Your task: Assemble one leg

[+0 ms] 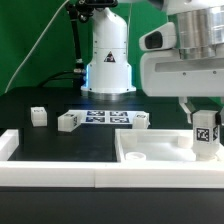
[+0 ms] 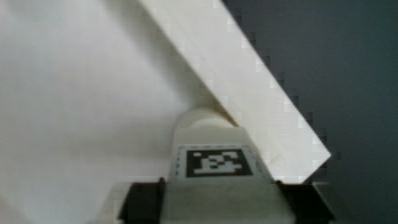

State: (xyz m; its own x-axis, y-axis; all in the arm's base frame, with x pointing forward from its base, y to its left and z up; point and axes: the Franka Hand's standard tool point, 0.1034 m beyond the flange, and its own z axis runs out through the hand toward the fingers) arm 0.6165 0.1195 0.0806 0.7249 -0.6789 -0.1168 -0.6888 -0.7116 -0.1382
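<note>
My gripper point(image 1: 205, 128) is shut on a white leg point(image 1: 205, 133) with a black-and-white tag, holding it upright over the near right corner of the large white panel point(image 1: 150, 150). In the wrist view the leg point(image 2: 221, 150) sits between the two dark fingers point(image 2: 150, 200), its tip next to the panel's raised rim point(image 2: 249, 90) at the inner corner. Three more legs lie on the black table: one point(image 1: 38, 116) at the exterior view's left, one point(image 1: 68, 121) beside it, one point(image 1: 140, 120) nearer the middle.
The marker board point(image 1: 103, 118) lies flat on the table between the loose legs. The arm's white base point(image 1: 108, 60) stands behind it. A white ledge point(image 1: 45, 165) runs along the table's front and left edge.
</note>
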